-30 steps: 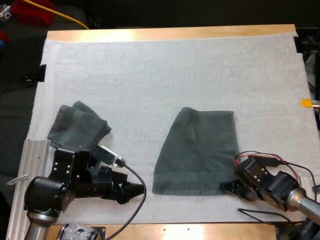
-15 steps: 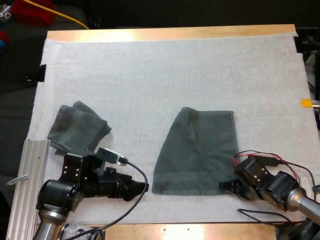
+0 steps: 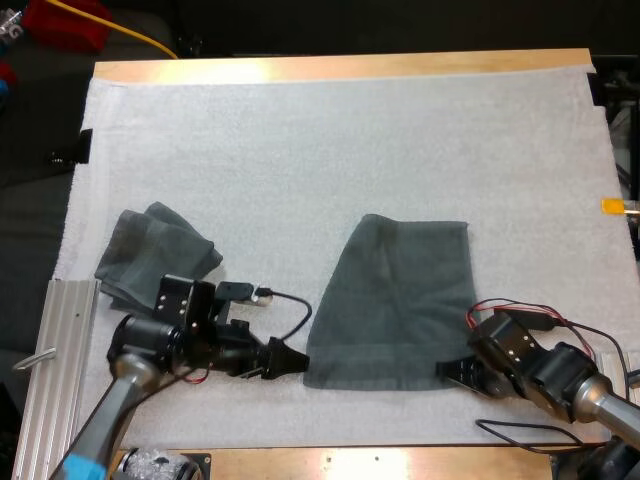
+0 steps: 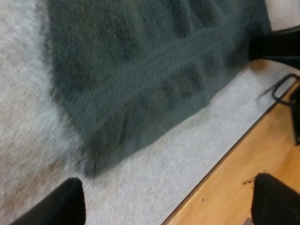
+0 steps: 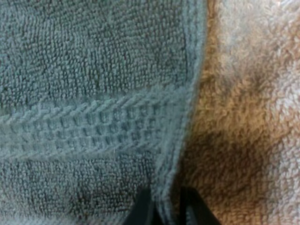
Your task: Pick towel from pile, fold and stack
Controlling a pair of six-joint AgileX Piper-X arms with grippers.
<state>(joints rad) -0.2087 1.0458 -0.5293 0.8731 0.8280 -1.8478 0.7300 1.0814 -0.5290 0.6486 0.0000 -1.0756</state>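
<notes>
A dark grey-green towel [image 3: 395, 300] lies spread flat on the white mat, wider at its near edge. A second, crumpled towel [image 3: 155, 255] sits at the mat's left. My left gripper [image 3: 290, 362] hangs above the mat, just short of the spread towel's near left corner. In the left wrist view its fingers [image 4: 65, 206] stand wide apart, with that towel corner [image 4: 108, 150] ahead of them. My right gripper [image 3: 450, 372] is at the towel's near right corner. In the right wrist view its fingertips [image 5: 143, 211] pinch the towel's hemmed edge [image 5: 187, 93].
An aluminium rail [image 3: 45, 340] runs along the mat's near left side. The wooden table edge [image 3: 380, 462] lies just on the near side of both grippers. The far half of the mat [image 3: 340, 140] is bare.
My left arm has come down, and its gripper has moved a little way right to the spread towel's near left corner. The right gripper and both towels have stayed put.
</notes>
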